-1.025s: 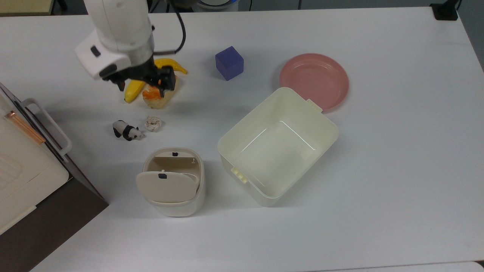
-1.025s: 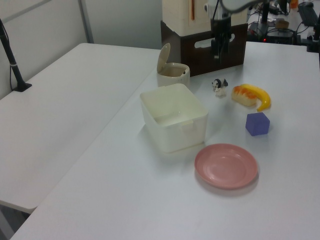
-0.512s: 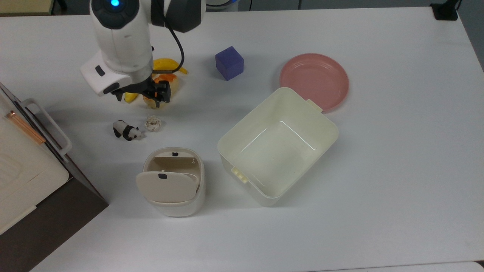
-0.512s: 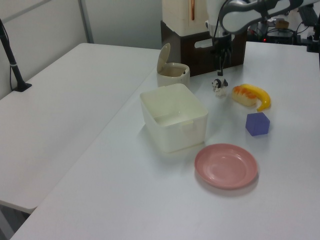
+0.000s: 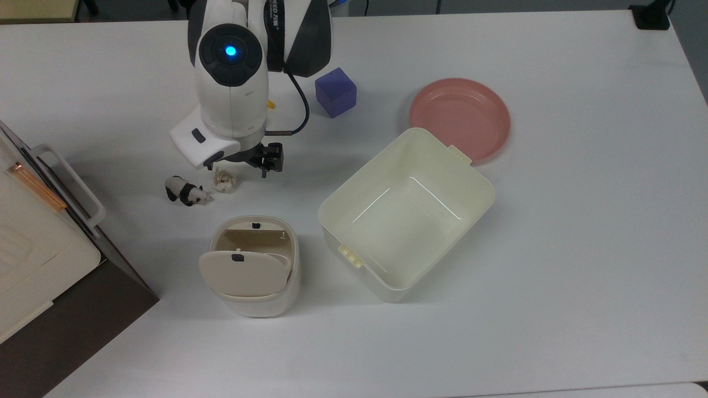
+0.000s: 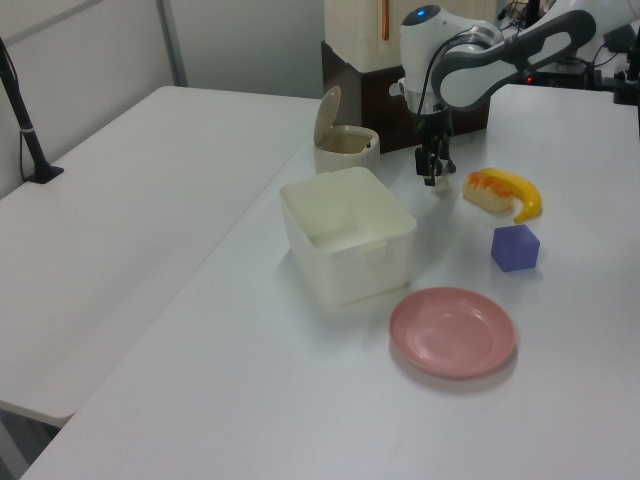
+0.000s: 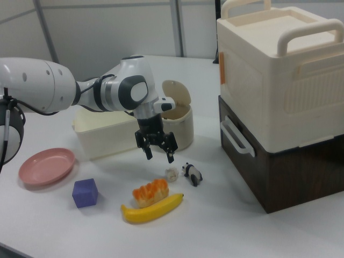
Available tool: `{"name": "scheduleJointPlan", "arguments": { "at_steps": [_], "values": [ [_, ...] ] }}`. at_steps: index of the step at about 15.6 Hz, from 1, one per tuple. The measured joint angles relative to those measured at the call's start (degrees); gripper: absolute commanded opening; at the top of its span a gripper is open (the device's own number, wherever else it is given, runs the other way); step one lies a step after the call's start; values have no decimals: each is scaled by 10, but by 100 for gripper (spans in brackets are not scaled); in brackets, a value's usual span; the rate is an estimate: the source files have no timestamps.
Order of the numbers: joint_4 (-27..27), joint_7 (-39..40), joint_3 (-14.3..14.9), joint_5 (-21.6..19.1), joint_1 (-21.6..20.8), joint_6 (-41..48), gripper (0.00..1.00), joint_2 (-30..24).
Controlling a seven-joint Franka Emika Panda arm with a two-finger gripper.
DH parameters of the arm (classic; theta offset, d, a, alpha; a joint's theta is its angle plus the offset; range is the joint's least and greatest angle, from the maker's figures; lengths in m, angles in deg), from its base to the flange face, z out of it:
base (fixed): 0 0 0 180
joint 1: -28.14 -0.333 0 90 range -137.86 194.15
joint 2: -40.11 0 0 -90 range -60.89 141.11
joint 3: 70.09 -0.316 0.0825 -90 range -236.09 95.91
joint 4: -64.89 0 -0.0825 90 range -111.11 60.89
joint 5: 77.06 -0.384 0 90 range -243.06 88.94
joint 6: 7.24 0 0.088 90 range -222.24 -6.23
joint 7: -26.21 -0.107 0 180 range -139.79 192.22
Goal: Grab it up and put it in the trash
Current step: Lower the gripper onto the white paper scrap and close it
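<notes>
Off-white and crumpled, the paper wad (image 5: 224,181) lies on the white desk (image 5: 553,249), just beside the black-and-white panda toy (image 5: 187,192) and apart from it by a small gap. In the right view the wad (image 7: 171,173) sits between the panda (image 7: 192,174) and the orange-topped food piece (image 7: 150,193) that lies against the banana (image 7: 152,209).

The hand (image 7: 159,153) hangs above the desk with its two fingers spread and nothing between them. In the right view it is clearly off the surface and offset from the wad toward the right view's left; in the top view the hand (image 5: 243,162) appears close to the wad, with one finger (image 5: 273,156) out to the top view's right.

The step in hand, as I judge it, is the approach to the grasp: the wad is untouched and the hand is neither centred over it nor low enough. The next move calls for a short sideways correction so the open fingers straddle the wad, then a straight descent until the tips are near the desk, then closing. The panda stands close on one side, so the fingers need to come down without nudging it or pinching it along with the paper.

The trash bin (image 5: 255,265) stands near, toward the top view's bottom, its flap lid (image 5: 243,273) tipped up so the opening shows. The larger cream tub (image 5: 406,213), purple cube (image 5: 335,92) and pink plate (image 5: 459,117) lie well apart from the work.
</notes>
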Motion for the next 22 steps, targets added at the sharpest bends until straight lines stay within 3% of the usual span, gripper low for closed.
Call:
{"name": "scheduleJointPlan", "arguments": {
  "at_steps": [22],
  "values": [
    [9,0,1,13,30,-4,86,33]
  ]
}}
